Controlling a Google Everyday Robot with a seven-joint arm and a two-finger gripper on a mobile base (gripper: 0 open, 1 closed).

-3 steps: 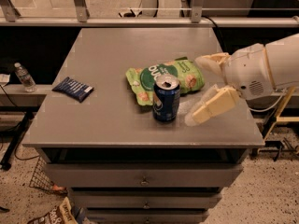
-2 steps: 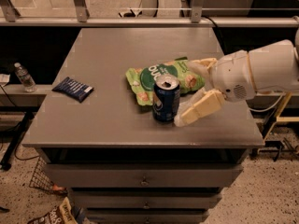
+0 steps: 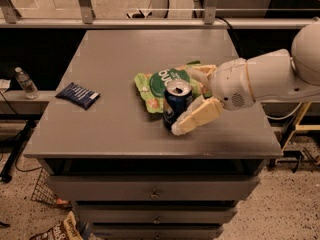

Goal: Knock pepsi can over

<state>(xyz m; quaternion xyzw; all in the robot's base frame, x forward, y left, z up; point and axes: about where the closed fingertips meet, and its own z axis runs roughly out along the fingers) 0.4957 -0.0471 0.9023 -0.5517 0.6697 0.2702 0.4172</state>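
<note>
The pepsi can (image 3: 175, 106), dark blue with a silver top, stands upright near the middle of the grey table (image 3: 120, 49), at the front edge of a green snack bag (image 3: 159, 80). My gripper (image 3: 186, 102) reaches in from the right with its jaws spread wide around the can's right side. The near cream finger (image 3: 196, 117) lies against the can's lower right side. The far finger (image 3: 198, 74) is behind the can, over the green bag. The white arm (image 3: 260, 81) extends off to the right.
A flat dark-blue striped packet (image 3: 77, 94) lies at the table's left. A water bottle (image 3: 25, 83) stands on a low ledge left of the table. Drawers sit below the table's front edge, and a rail runs behind it.
My gripper has moved left toward the can, and its near finger now rests against the can's side. The can still stands in the same spot.
</note>
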